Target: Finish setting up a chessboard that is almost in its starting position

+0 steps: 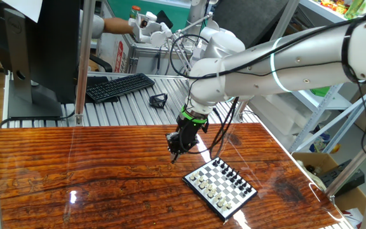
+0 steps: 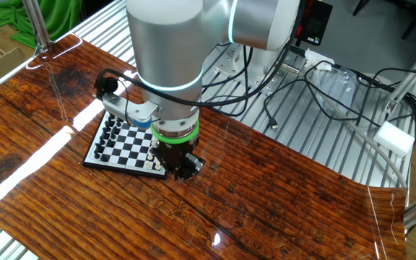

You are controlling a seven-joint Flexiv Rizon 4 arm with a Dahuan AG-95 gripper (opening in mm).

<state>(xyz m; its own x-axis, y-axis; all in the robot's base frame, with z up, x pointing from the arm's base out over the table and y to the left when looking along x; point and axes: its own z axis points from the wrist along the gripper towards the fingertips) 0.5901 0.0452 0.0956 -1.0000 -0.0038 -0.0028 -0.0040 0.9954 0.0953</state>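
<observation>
The small checkered chessboard (image 1: pixel 223 183) lies on the wooden table at the front right, with white pieces along its near-left side and black pieces (image 1: pixel 235 173) along its far-right side. In the other fixed view the board (image 2: pixel 130 143) lies left of the arm, with black pieces (image 2: pixel 107 136) on its left side. My gripper (image 1: pixel 173 154) points down just beside the board's left corner, low over the wood. In the other fixed view the gripper (image 2: pixel 183 168) hides the board's right edge. Its jaws are nearly shut, but I cannot tell whether they hold a piece.
A black keyboard (image 1: pixel 118 86) and a small black object (image 1: pixel 158 100) lie on the metal bench behind the wooden table (image 1: pixel 75 165). A monitor stand (image 1: pixel 33 95) is at the back left. Loose cables (image 2: pixel 323 87) and a white block (image 2: pixel 396 137) lie at the right.
</observation>
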